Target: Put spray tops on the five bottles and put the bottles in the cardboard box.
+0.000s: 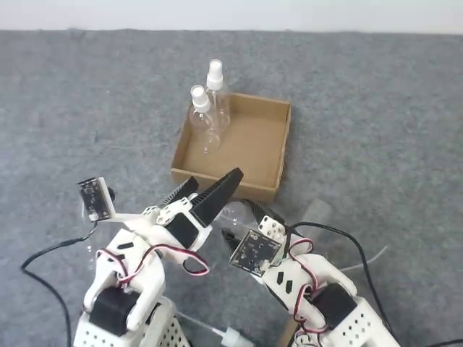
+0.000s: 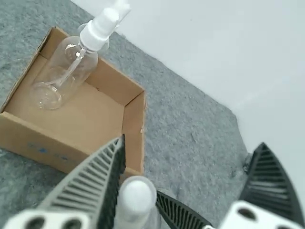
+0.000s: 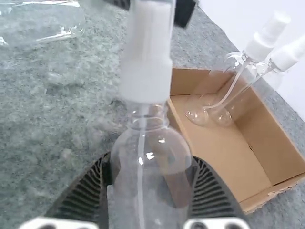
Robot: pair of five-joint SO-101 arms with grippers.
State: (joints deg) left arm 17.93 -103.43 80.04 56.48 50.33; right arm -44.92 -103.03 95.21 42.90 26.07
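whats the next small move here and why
Probably carry the bottle toward the box with the right gripper. The left gripper's jaws stand open either side of the spray top, which sits on the neck of the bottle clamped in the right gripper.

A grey, felt-like mat covers the whole tabletop [image 1: 376, 108], evenly lit; a plain white wall [image 1: 231, 13] rises beyond the tabletop's far edge.

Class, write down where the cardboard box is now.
In the high view, the cardboard box sits mid-table, just beyond the left end effector, with two capped bottles standing in its far left corner.
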